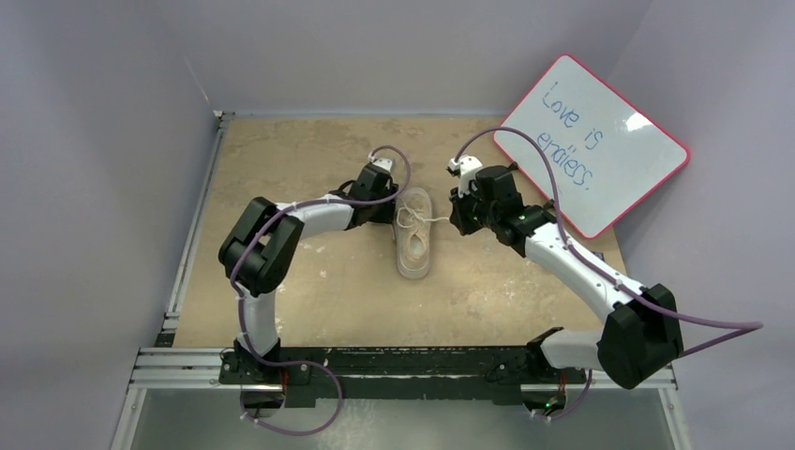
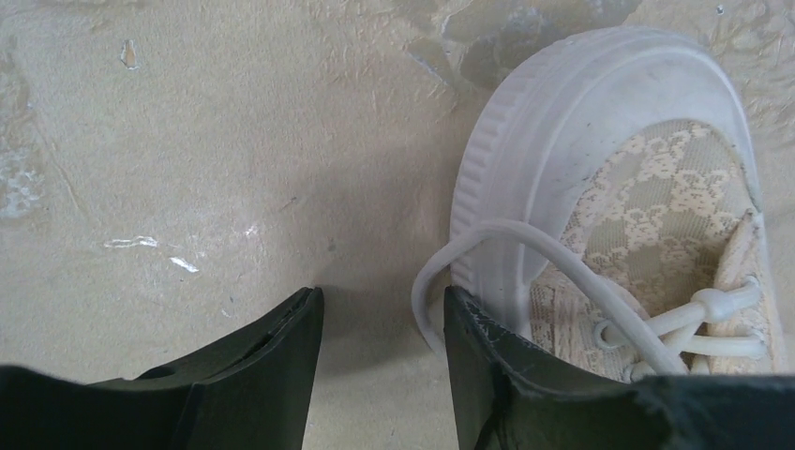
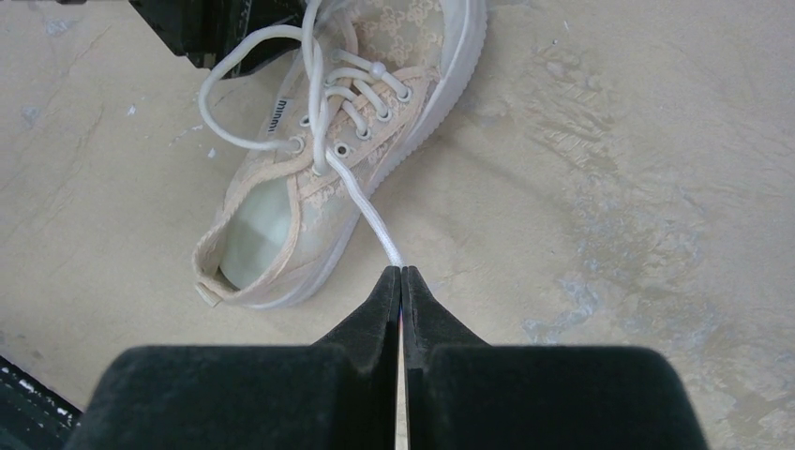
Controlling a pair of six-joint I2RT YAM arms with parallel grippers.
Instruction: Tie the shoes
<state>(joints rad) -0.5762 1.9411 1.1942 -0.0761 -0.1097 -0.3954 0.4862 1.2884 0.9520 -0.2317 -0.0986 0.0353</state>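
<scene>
Though no bow shows yet, we judge the tying barely begun: the one sneaker (image 1: pixel 414 246) lies in the middle of the counter (image 1: pixel 309 281), toe far, its two laces (image 3: pixel 349 89) untied. Our right hand (image 3: pixel 401 274) is clamped on one lace (image 3: pixel 370 216), drawn rightward; our left hand (image 2: pixel 382 309), spread apart, sits left of the toe beside the other's loop (image 2: pixel 427 300).

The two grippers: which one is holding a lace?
The right gripper, shut on the lace; the left gripper is open beside the toe of the sneaker.
</scene>
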